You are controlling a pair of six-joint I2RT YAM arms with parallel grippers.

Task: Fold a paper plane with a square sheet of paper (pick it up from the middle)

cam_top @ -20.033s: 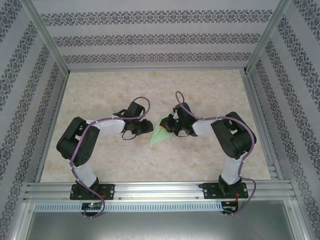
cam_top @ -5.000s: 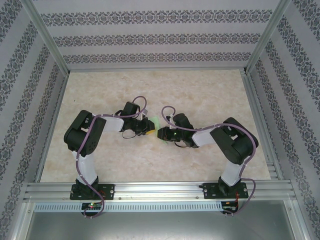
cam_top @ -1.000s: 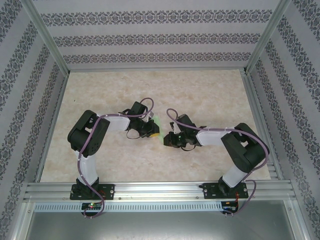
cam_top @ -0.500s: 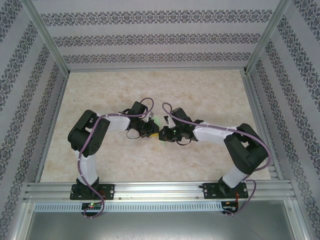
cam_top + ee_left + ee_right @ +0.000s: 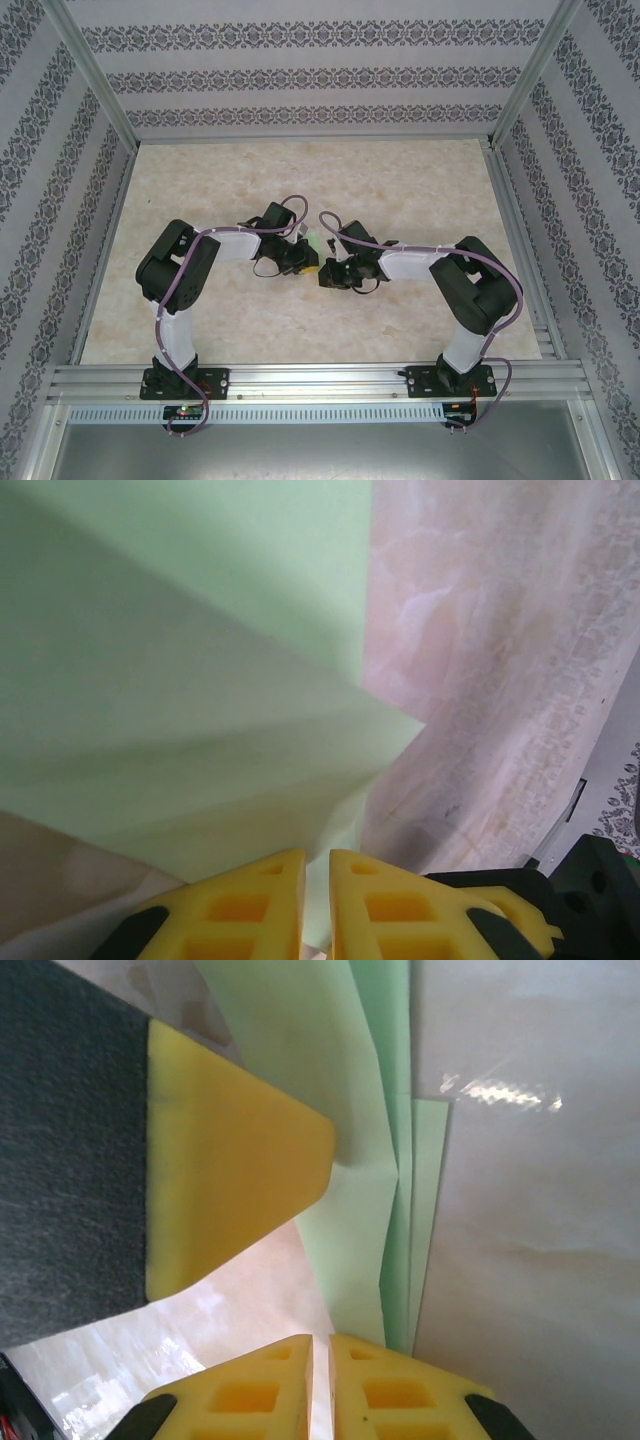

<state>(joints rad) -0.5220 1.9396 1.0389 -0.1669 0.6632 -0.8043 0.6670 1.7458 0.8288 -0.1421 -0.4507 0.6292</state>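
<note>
Green paper plane (image 5: 360,1210) pinched by left end effector (image 5: 316,860); creases run lengthwise toward right end effector (image 5: 320,1343), pressed together.

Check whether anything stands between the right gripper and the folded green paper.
Nothing visible does. The folded green paper runs straight down to the right gripper, jaws nearly together. The left gripper has a finger on the paper farther up, beside that path.

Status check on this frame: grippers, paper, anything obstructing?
Left gripper shut on folded paper. Right gripper shut at its layered edge, grip unclear. Grippers tip to tip, crowding the fold.
</note>
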